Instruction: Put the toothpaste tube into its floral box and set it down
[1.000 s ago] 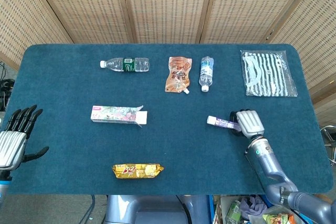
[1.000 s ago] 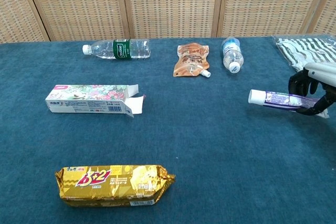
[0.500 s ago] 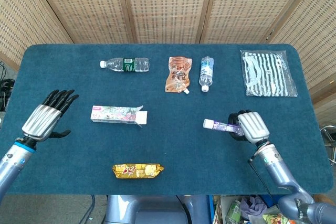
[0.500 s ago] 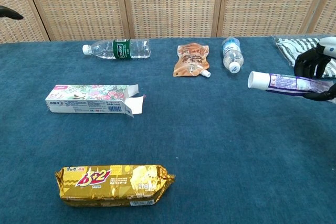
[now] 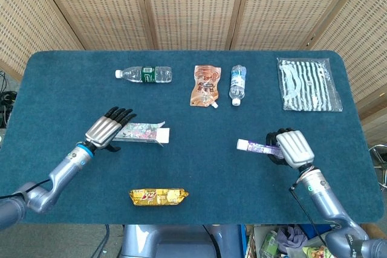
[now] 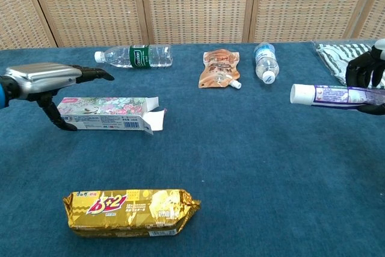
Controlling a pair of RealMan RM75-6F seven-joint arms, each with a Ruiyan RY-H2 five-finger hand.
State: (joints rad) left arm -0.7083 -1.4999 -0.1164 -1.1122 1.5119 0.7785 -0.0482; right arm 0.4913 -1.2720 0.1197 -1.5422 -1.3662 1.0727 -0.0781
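the right hand (image 5: 289,148) grips the tube (image 5: 256,146) by its tail end, fingers curled round it, and holds it roughly level above the cloth (image 5: 211,173) with the white cap (image 5: 242,144) pointing toward the table's middle; in the chest view the tube (image 6: 334,94) hangs clear of the surface at the right edge, cap (image 6: 299,93) leading, the dark fingers (image 6: 361,70) wrapped behind it. the box (image 5: 142,132) lies flat on the left half of the table, its open flap (image 5: 164,135) turned toward the tube, well apart from it. the left hand (image 5: 109,129) sits over the box's closed end with fingers stretched forward and lying close together, thumb dropped below; in the chest view the left hand (image 6: 45,79) hovers just above that end of the box (image 6: 105,114), thumb reaching down beside it, and i cannot tell whether it touches. along the far side lie a green-label bottle (image 5: 144,74), an orange pouch (image 5: 205,86), a small bottle (image 5: 237,84) and a striped bag (image 5: 308,84). a gold snack bar (image 5: 158,196) lies near the front edge, nearer than the box
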